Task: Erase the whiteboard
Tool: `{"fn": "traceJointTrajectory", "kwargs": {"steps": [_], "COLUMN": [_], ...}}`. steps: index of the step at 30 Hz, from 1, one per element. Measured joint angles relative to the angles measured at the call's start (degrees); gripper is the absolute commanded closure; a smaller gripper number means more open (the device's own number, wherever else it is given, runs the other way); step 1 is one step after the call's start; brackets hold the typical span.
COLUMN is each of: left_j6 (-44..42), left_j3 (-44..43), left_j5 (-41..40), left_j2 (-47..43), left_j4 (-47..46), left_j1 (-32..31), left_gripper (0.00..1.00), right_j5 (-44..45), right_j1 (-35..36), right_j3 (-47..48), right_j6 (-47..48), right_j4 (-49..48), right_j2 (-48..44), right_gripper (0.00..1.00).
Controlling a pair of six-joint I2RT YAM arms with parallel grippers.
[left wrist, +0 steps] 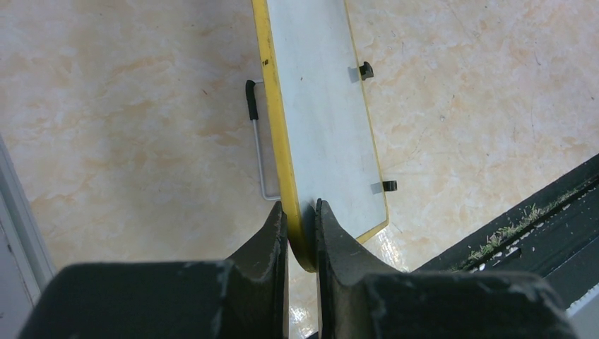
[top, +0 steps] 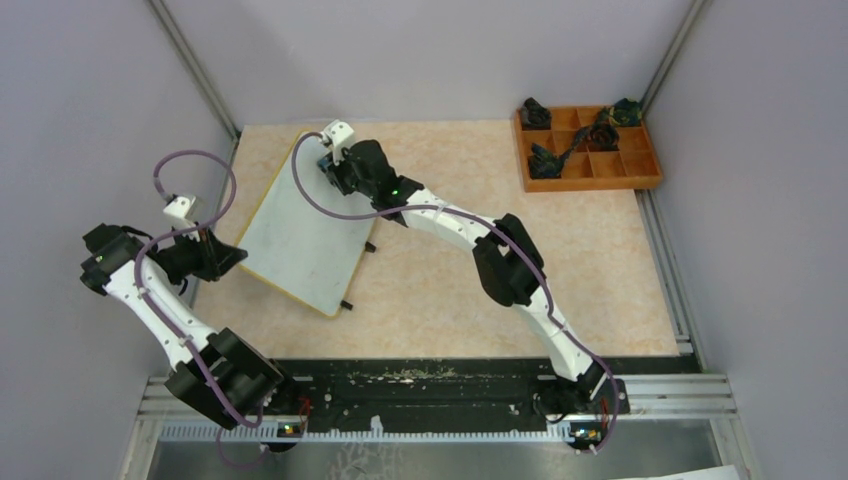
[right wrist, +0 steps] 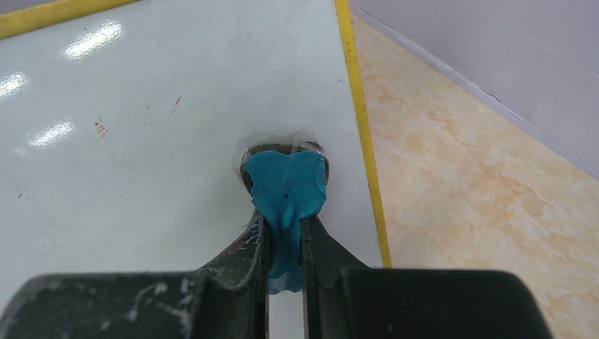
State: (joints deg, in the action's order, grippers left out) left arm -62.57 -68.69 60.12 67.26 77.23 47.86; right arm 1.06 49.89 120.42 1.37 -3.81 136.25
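Whiteboard [top: 300,225]: left hand [left wrist: 300,212] pinches yellow edge; right hand [right wrist: 284,226] grips blue cloth [right wrist: 286,185] pressed on surface

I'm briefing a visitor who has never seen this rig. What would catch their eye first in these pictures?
Left of centre in the overhead view lies the whiteboard, nearly clean, with the left gripper shut on its yellow edge near a corner. The right gripper presses a bright blue wad onto the white surface close to the yellow border, with faint red flecks nearby. At the far right sits an orange-brown compartment tray holding dark parts.
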Motion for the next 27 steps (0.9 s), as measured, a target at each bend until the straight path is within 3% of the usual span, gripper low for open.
{"fn": "traceJointTrajectory", "kwargs": {"steps": [20,27], "left_j6": [-0.02,0.04], "left_j3": [0.26,0.26], "left_j5": [0.02,-0.07], "left_j2": [-0.22,-0.22], "left_j4": [-0.31,-0.26], "left_j1": [0.00,0.00], "left_gripper": [1.00,1.00], "right_j5": [-1.68,-1.53], "right_j1": [-0.94,-1.33], "right_j3": [4.44,-3.17], "right_j6": [-0.11,-0.52], "right_j4": [1.73,-2.54], "right_j2": [1.62,0.07], "right_gripper": [1.00,1.00]}}
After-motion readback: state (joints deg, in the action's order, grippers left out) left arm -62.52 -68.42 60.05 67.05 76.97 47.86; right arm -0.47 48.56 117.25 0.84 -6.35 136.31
